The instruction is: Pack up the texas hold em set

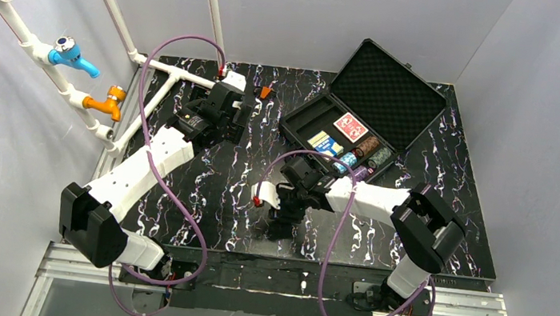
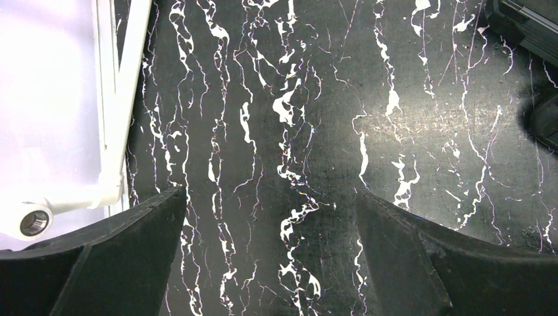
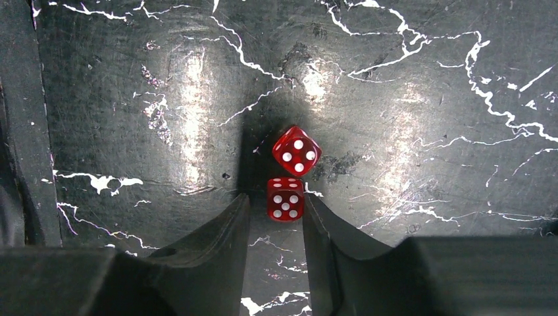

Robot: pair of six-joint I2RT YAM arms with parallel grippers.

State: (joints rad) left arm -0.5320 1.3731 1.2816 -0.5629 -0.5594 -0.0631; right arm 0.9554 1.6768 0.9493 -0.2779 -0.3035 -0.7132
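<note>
The black case (image 1: 298,125) stands open at the back right, its foam-lined lid (image 1: 389,95) raised. A red card deck (image 1: 351,126), a blue-and-yellow deck (image 1: 325,143) and chip stacks (image 1: 367,147) lie inside. Two red dice lie on the table in the right wrist view. The near die (image 3: 285,199) sits between my right gripper's (image 3: 276,199) fingertips, against the right finger with a gap on the left. The far die (image 3: 297,150) lies just beyond. In the top view my right gripper (image 1: 282,227) hides the dice. My left gripper (image 2: 270,204) is wide open and empty over bare table, left of the case (image 2: 526,26).
A white pipe frame (image 1: 158,70) with a blue valve (image 1: 72,54) and an orange valve (image 1: 106,100) runs along the left; it also shows in the left wrist view (image 2: 115,99). Grey walls enclose the black marbled table (image 1: 240,193).
</note>
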